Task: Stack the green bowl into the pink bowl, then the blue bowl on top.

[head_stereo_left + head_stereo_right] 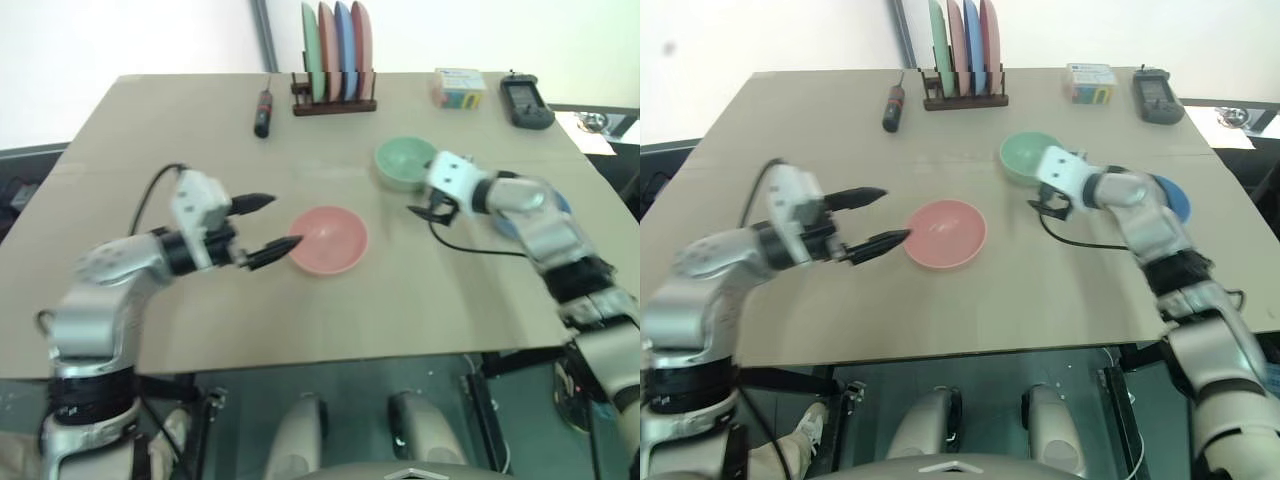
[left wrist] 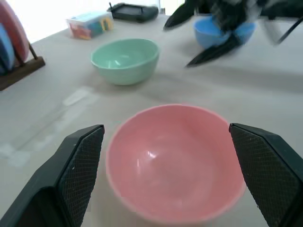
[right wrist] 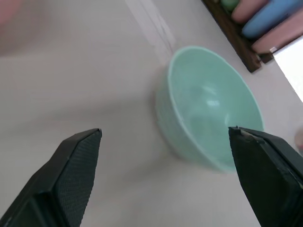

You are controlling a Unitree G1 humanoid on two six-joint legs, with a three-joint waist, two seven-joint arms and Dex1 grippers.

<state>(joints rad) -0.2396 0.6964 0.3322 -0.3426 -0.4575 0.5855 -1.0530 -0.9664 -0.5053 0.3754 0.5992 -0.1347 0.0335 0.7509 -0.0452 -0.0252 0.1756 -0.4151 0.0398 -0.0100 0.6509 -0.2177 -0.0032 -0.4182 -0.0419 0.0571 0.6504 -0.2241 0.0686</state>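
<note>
Right gripper (image 1: pixel 428 208) spread beside green bowl (image 3: pixel 208 109); blue bowl (image 2: pixel 222 32) behind it.

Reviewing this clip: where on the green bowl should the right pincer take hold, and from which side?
Probably the near rim of the green bowl, on the side facing the open right pincer. The bowl sits upright with its mouth open, so one finger can go inside and one outside the thin wall, coming from above on the robot's side.

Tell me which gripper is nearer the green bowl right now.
Right. The right gripper, open, sits just beside the green bowl, not touching. The left gripper, open, is across the table next to the pink bowl.
</note>
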